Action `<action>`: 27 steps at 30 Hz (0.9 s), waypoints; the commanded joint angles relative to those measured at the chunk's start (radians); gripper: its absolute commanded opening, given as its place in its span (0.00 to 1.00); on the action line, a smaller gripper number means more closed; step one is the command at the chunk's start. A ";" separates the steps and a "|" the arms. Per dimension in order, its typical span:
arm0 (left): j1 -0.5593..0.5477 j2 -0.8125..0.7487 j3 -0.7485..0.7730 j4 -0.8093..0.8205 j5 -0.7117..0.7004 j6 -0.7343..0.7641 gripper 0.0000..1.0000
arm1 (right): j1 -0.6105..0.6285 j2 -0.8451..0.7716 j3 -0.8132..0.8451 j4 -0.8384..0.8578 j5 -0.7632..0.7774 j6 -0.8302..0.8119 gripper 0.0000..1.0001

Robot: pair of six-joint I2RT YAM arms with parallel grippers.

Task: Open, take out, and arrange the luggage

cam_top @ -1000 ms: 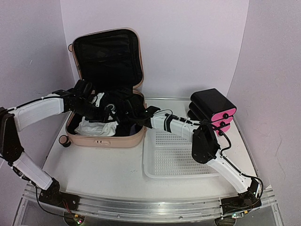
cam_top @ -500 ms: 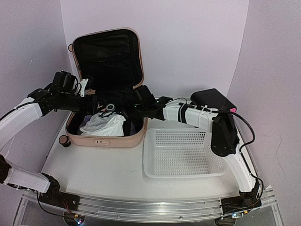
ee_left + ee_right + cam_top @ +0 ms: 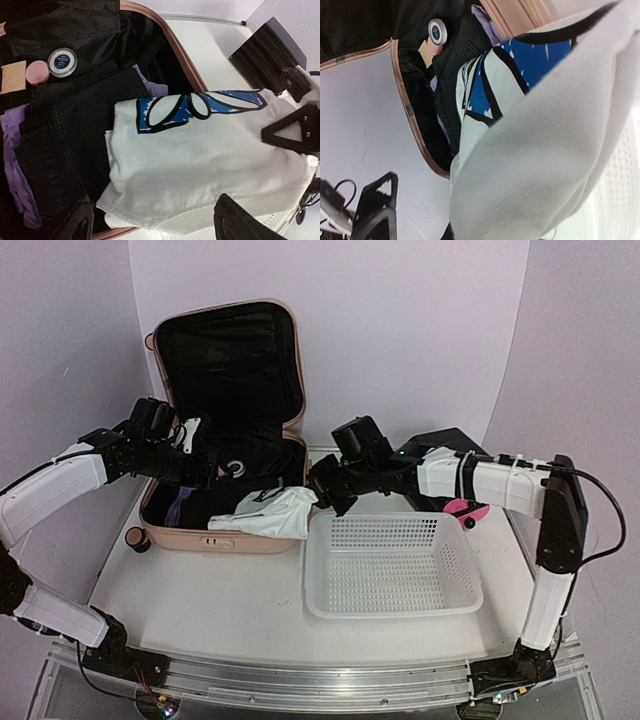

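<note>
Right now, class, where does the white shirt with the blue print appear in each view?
Top external: white shirt at the suitcase's front right corner.
Left wrist: shirt centre-right, over dark jeans.
Right wrist: shirt filling the right side.
Shared landmark: the round tin.

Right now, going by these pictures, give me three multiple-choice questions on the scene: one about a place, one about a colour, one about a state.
1. Where does the white basket stand relative to the luggage? A) inside it B) on its lid C) on the table, to its right.
2. What colour is the print on the white garment? A) blue B) red C) green.
3. How is the right pincer? A) open, holding nothing B) shut on the white garment C) out of view.
Answers: 1 C, the top view shows the two side by side; 2 A, the left wrist view shows blue shapes; 3 B, it pinches the garment's edge.
</note>
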 commanded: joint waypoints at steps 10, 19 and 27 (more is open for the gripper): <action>0.001 0.058 0.018 0.090 0.061 -0.030 0.83 | -0.070 -0.381 -0.361 0.018 -0.136 0.042 0.00; 0.001 0.067 0.020 0.104 0.090 -0.043 0.83 | -0.188 -0.498 -0.594 -0.039 -0.283 -0.113 0.00; 0.000 0.081 0.033 0.105 0.116 -0.056 0.82 | -0.257 -0.567 -0.625 -0.256 -0.332 -0.366 0.00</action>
